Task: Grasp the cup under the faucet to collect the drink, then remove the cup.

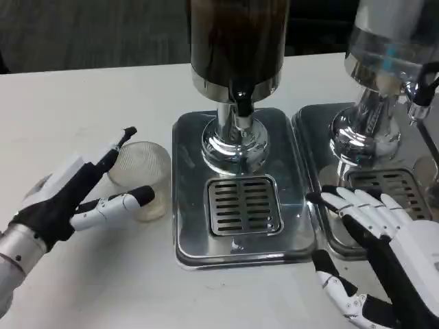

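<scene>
Left hand lies on the white table at the left, its fingers spread around a clear ribbed cup; one finger reaches over the cup's far rim and another touches its near side. Whether the grasp is firm cannot be told. Cup stands on the table just beside the left edge of the steel drip tray, not under the faucet. Dark drink dispenser rises above the tray's slotted grate. Right hand hangs open, fingers apart, holding nothing, at the near corner of a second tray bearing a second dispenser.
</scene>
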